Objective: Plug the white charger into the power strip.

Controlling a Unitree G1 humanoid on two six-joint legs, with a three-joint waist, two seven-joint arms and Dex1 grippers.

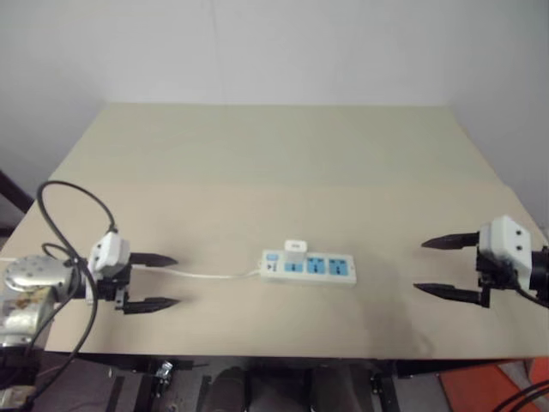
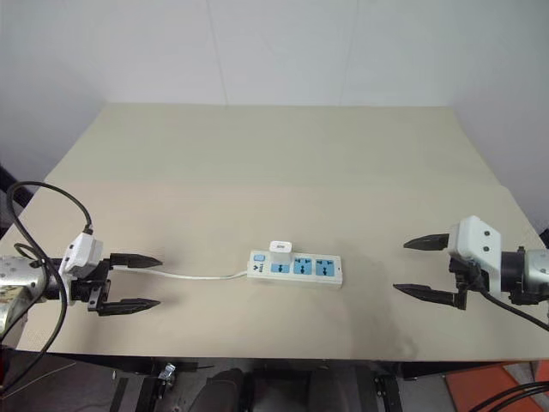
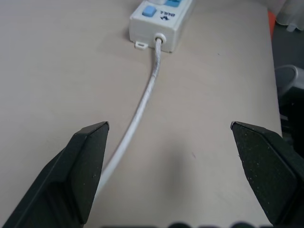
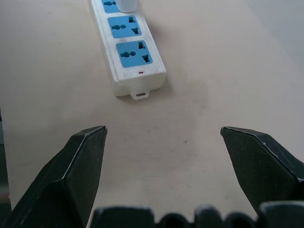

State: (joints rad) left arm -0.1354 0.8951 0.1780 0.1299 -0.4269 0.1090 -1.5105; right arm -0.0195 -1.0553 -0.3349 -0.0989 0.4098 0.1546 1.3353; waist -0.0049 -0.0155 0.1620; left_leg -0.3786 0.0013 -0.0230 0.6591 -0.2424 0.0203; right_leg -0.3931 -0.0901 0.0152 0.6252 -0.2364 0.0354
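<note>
My left jaws [image 1: 153, 281] stood wide apart and held nothing, low over the near left part of the desk [image 1: 257, 163], and my right jaws [image 1: 446, 268] stood the same way, released and empty, over the near right part. Between them, well apart from both, the power strip [image 1: 309, 267] lay flat on the desk, and its thin white cord [image 3: 142, 102] ran from the switch end toward my left jaws and passed just beside one finger. The white charger [image 1: 295, 249] stood upright on the socket nearest the switch end, so it looked already seated, though I could not see the prongs to be sure. I judged the charger as small, light and stiff, with smooth rounded sides that could slip, so I would take it by its two flat faces, close to the top, and press straight down. The strip seemed light as well and could slide on the smooth desk, therefore I would hold its long body at the free end, near the two empty blue sockets [image 4: 134, 52], and never by the soft cord.
</note>
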